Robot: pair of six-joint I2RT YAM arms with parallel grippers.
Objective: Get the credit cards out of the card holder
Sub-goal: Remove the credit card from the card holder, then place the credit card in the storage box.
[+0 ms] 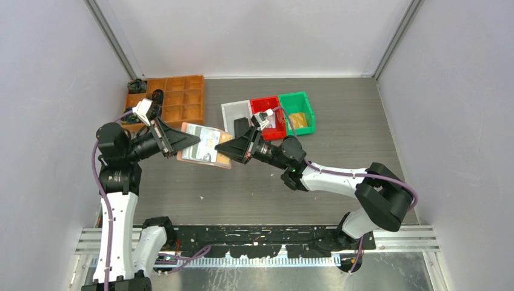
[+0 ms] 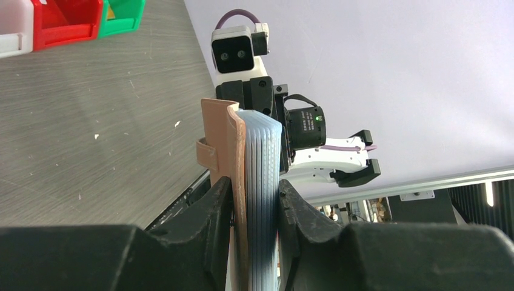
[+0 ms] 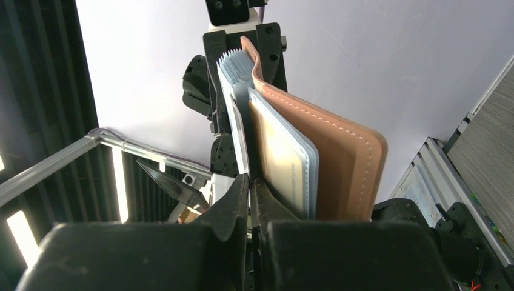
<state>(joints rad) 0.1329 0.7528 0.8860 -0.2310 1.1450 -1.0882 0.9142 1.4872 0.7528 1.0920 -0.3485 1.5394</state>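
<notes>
Card holder [image 1: 205, 145] up in air over table [image 1: 345, 139], between both arms. Left end effector [image 1: 186, 140] squeezes pink cover and pockets; I think to keep it steady. Right end effector [image 3: 249, 197] pinches thin whitish credit card [image 3: 237, 130] at its edge; looks ready for me to pull out.

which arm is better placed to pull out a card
Right. The right tool pinches a thin whitish sheet, likely a card, at the card holder's open end; the left tool clamps the whole holder.

The card holder [image 1: 204, 145] sits between the left tool [image 1: 195, 140] and right tool [image 1: 219, 147].
</notes>
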